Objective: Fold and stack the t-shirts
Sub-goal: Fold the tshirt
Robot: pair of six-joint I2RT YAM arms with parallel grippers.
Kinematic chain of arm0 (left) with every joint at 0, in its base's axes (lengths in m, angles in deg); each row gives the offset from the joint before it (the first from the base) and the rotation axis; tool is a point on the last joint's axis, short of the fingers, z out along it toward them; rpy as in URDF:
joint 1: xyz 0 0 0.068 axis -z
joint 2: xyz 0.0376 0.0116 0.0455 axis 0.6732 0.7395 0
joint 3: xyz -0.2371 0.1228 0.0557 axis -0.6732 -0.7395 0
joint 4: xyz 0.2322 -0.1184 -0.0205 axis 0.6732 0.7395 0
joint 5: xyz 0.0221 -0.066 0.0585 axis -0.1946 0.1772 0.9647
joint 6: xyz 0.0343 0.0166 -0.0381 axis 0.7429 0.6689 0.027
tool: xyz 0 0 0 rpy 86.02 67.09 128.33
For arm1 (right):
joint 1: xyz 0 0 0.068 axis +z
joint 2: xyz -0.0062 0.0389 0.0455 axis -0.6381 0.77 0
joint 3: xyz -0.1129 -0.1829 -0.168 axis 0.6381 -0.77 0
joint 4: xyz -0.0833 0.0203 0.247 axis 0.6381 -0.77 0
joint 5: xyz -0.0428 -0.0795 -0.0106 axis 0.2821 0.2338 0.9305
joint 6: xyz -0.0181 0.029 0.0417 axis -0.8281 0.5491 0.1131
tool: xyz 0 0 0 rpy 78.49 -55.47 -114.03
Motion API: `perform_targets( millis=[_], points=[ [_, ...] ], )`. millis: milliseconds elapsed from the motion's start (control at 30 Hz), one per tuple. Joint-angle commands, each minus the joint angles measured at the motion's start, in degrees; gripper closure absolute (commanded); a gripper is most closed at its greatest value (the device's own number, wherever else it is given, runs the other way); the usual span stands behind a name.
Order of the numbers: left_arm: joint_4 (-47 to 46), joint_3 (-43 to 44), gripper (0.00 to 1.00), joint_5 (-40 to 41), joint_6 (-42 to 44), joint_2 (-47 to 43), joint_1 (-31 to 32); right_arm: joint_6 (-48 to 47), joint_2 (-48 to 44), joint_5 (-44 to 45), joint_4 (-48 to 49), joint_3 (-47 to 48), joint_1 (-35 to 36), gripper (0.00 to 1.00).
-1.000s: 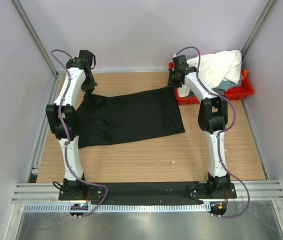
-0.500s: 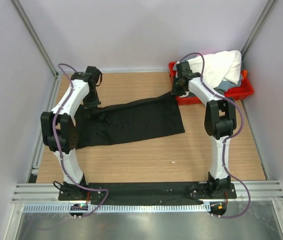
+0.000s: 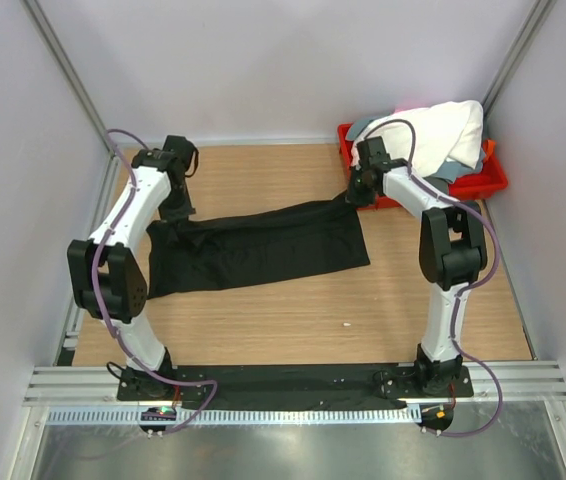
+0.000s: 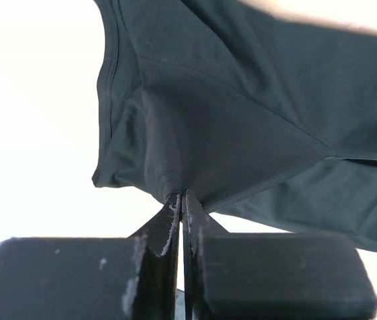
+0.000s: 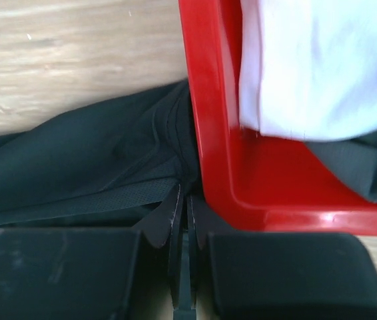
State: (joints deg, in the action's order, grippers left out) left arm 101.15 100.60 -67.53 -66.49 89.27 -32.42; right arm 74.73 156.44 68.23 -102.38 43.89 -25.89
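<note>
The black t-shirt (image 3: pixel 263 250) lies across the wooden table, its far edge lifted and pulled toward the near side. My left gripper (image 3: pixel 171 216) is shut on the shirt's far left edge; in the left wrist view the black fabric (image 4: pixel 242 120) hangs from the pinched jaws (image 4: pixel 182 197). My right gripper (image 3: pixel 355 192) is shut on the far right corner, right beside the red tray. The right wrist view shows black cloth (image 5: pixel 75 167) caught between the jaws (image 5: pixel 183 195). A white t-shirt (image 3: pixel 433 130) and a grey t-shirt (image 3: pixel 445 173) are piled in the tray.
The red plastic tray (image 3: pixel 491 183) stands at the back right corner, its wall (image 5: pixel 212 120) almost touching my right fingers. Grey enclosure walls stand close on both sides and at the back. Bare wood shows in front of the shirt (image 3: pixel 293 320).
Both grippers have moved toward the near side with the shirt's far edge, so the black shirt now looks narrower front to back. The right gripper is still at the tray's corner.
</note>
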Motion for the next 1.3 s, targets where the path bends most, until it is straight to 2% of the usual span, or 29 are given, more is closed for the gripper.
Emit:
perform_targets(
  millis=[0, 100, 167, 200, 267, 300, 367, 467, 667, 900, 1033, 1167, 1267],
  points=[
    [0.54, -2.08, 1.00, 1.09, 0.50, -2.48, -0.13, 1.85, -4.31, -0.52, 2.54, -2.89, -0.14, 0.90],
    [0.19, -5.32, 0.99, 0.65, 0.67, -3.19, -0.13, 3.08, -5.37, 1.67, 2.90, -6.23, -0.14, 0.89],
    [-0.07, -7.17, 0.90, -0.49, 0.85, -4.15, -0.13, 4.40, -6.25, 3.52, 2.20, -7.91, -0.14, 0.82],
    [-0.16, -8.31, 0.83, -1.10, 1.02, -4.59, -0.13, 4.66, -6.60, 5.70, 1.93, -9.40, -0.14, 0.59],
    [-0.68, -11.74, 0.65, -2.51, 1.37, -6.69, -0.13, 5.80, -8.08, 8.70, 0.97, -11.07, -0.22, 0.35],
    [-0.77, -12.71, 0.51, -2.43, 1.46, -7.49, -0.13, 6.16, -8.96, 10.19, 0.44, -12.30, -0.22, 0.22],
    [-0.43, -14.30, 0.44, -1.12, 1.29, -9.76, -0.13, 6.60, -12.20, 13.63, 0.00, -13.54, -0.22, 0.16],
    [-0.60, -14.47, 0.42, 0.03, 0.06, -11.71, -0.13, 6.25, -15.03, 12.76, 0.35, -13.72, -0.14, 0.15],
    [-9.37, -19.83, 0.44, -0.76, -5.90, -15.67, -0.13, 3.70, -16.45, 4.51, 4.30, -10.91, 3.28, 0.15],
    [-19.65, -26.85, 0.50, -3.22, -11.97, -9.43, -0.13, 1.59, -5.12, -3.23, 5.88, -3.53, 6.19, 0.17],
    [-23.01, -28.45, 0.53, -0.59, -14.35, -3.04, -0.13, 0.54, 2.44, -2.10, 4.31, -0.10, 6.19, 0.19],
    [-25.38, -28.27, 0.58, 0.82, -15.24, 2.43, -0.13, 1.15, 2.63, -0.69, 6.23, -3.86, 7.33, 0.20],
    [-26.00, -27.57, 0.61, 3.02, -15.15, 6.64, -0.13, 1.76, 1.14, 2.73, 7.20, -10.26, 9.88, 0.20]
  ],
)
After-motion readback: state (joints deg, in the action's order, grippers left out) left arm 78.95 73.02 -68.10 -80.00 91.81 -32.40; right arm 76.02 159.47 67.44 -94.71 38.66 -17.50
